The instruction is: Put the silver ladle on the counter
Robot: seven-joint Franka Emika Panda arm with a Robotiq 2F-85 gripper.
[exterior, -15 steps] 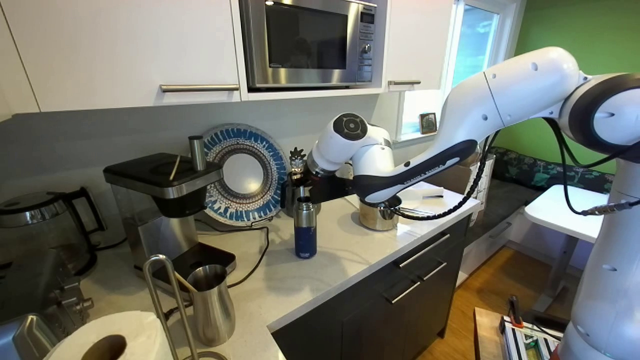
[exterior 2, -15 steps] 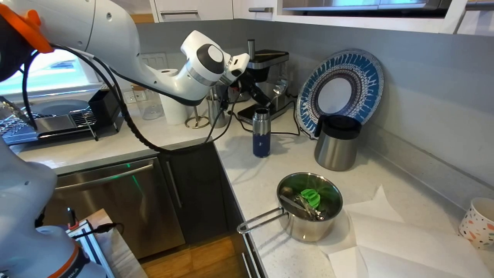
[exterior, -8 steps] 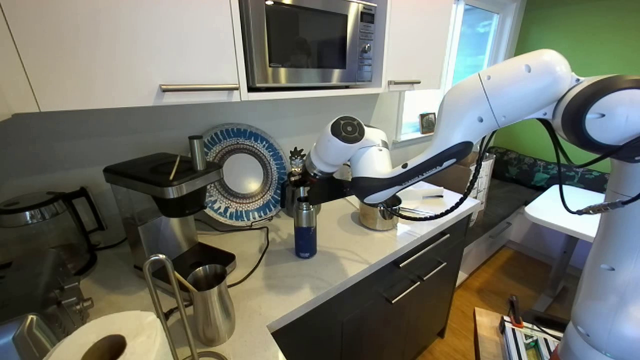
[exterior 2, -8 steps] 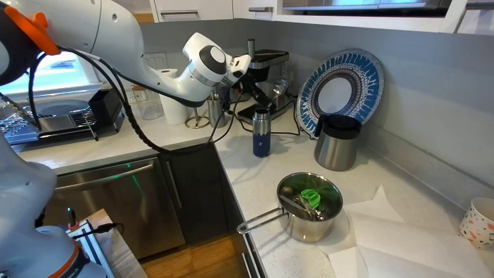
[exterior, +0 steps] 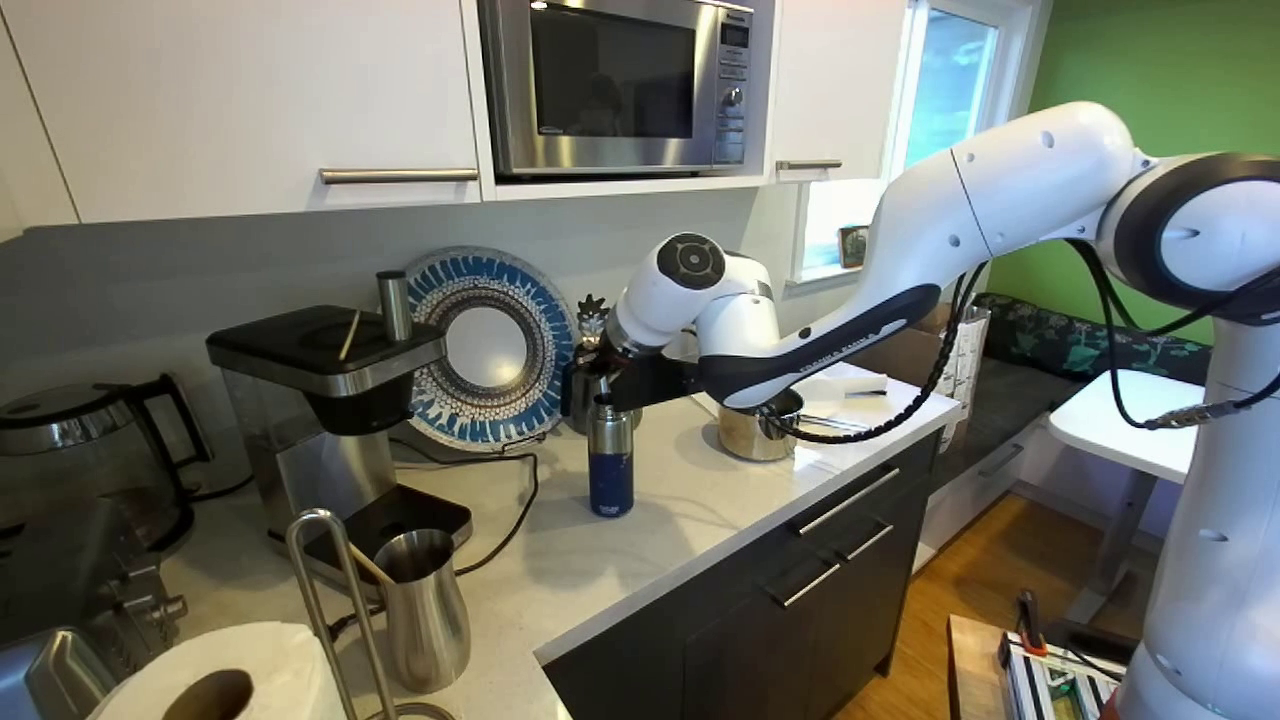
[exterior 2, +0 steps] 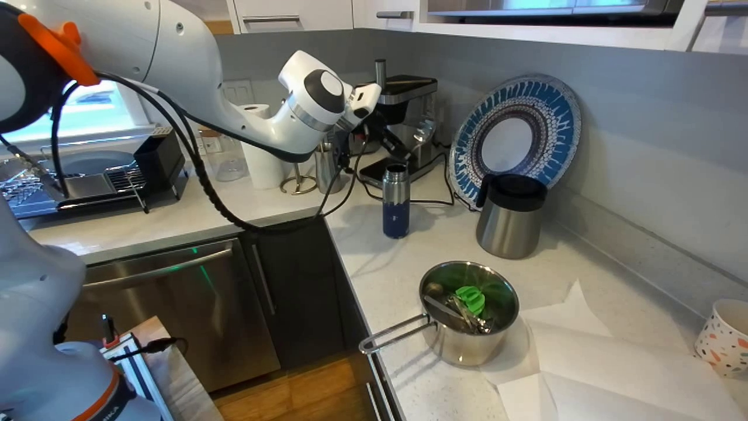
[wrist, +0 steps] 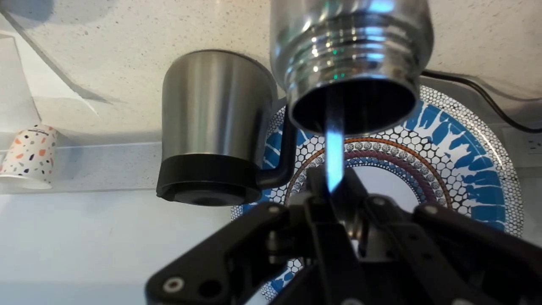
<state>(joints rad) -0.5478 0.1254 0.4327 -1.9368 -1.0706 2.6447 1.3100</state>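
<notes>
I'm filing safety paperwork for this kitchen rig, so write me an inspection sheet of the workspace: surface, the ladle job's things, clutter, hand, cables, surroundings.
Surface: counter, pale and flat, over dark cabinet fronts.
Job's things: silver ladle, its slim shaft in the open mouth of an upright bottle; not yet laid on the counter.
Clutter: steel pot holding utensils and a green piece; lidded jug; paper sheets; spotted cup.
Hand: the hand is shut on the ladle's shaft, above the bottle mouth.
Cables: black cord on the counter by the coffee machine; thick cable looping below the arm.
Surroundings: microwave overhead; patterned round plate propped upright.
</notes>
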